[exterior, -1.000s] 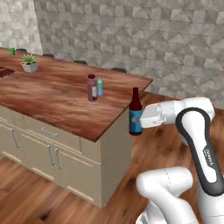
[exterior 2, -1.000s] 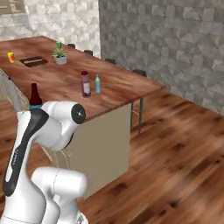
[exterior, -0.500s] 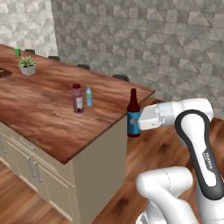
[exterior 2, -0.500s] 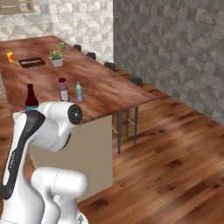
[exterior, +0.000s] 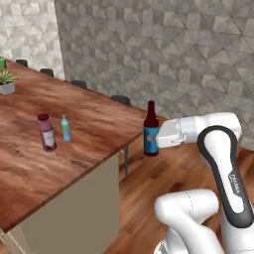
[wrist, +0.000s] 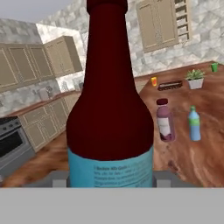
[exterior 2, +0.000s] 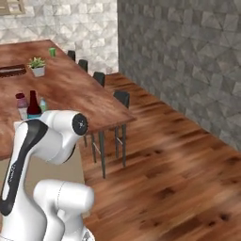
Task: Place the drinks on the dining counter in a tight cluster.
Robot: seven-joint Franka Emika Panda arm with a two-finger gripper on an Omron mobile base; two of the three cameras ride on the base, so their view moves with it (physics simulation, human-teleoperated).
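Swinging with the base, both base views now face the long reddish-brown wood dining counter (exterior: pixel 94 144) end-on. White gripper (exterior: pixel 159 141) clasps the slim dark-brown, blue-labelled bottle (exterior: pixel 151 130) upright beyond the counter's edge; hand view adds an orange cup (wrist: pixel 154 81).

Brown bottle (wrist: pixel 109 109) top beyond edge

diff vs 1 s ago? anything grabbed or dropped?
The base drove, so both base views shifted; the dining counter now sits further left in the left base view. Nothing grabbed or dropped: the claw still holds the dark-brown bottle upright, off the counter's end. The purple-capped bottle and light-blue bottle stay side by side on the counter.
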